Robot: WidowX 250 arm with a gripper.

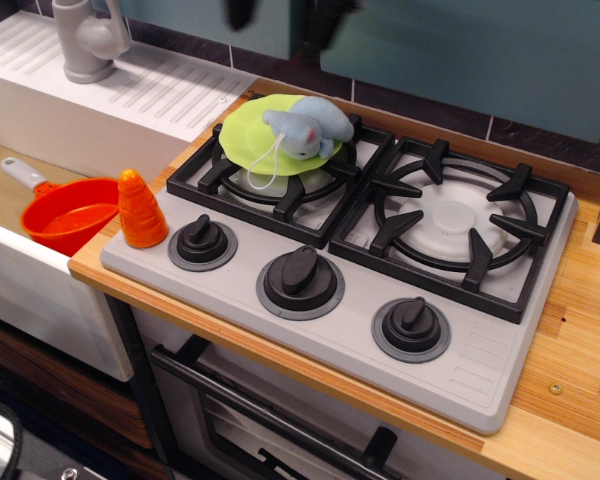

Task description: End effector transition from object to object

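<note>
Only the two blurred black fingertips of my gripper show at the top edge, high above the stove and a little behind and left of the green plate. The fingers stand wide apart with nothing between them. A blue-grey plush toy with a white string lies on the green plate, which rests on the back left burner. An orange cone-shaped toy stands upright at the stove's front left corner.
A red-orange pot with a grey handle sits in the sink at the left. A grey faucet stands at the back left. The right burner is bare. Three black knobs line the stove's front. The wooden counter runs along the right.
</note>
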